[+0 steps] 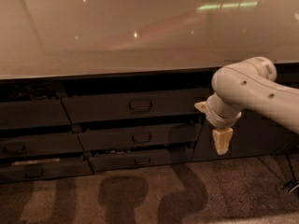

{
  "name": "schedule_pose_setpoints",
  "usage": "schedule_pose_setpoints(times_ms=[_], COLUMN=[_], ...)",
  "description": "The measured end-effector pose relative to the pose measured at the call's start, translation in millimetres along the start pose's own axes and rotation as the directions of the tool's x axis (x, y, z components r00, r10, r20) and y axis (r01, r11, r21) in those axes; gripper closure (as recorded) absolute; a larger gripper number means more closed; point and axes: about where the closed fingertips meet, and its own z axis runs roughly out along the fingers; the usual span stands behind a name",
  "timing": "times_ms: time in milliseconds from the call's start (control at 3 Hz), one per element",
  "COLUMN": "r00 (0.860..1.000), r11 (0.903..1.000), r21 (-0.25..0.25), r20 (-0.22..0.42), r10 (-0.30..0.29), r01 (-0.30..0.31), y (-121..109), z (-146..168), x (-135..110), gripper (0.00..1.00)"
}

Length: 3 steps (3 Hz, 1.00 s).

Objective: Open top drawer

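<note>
The top drawer (107, 107) is the widest dark grey front just under the counter, with a small loop handle (140, 105) at its centre. A dark gap shows above its upper edge. My gripper (211, 124) hangs at the drawer's right end, to the right of the handle and a little below it. Its cream fingertips (222, 142) are spread apart, open, with nothing between them. The white arm (252, 90) comes in from the right.
A glossy beige counter top (140, 27) overhangs the drawers. Two shorter drawer fronts (140, 137) sit below the top one, and more drawers (28, 146) stand at the left. A dark cabinet door (261, 139) lies behind the arm. The floor (140, 195) is brown carpet.
</note>
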Motion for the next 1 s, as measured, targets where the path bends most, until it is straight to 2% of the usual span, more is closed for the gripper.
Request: schedule_pose_setpoints(times_ms=[333,1000], r00=[0.999,0.999], r11=[0.9985,0.9978], r21=[-0.048,-0.053], r20=[0.032,0.029], r10=[0.027,0.041], r01=[-0.026,-0.039], y=[-17.7,-19.6], z=[33.8,35.9], x=[21.6,25.1], gripper=[0.0,0.0])
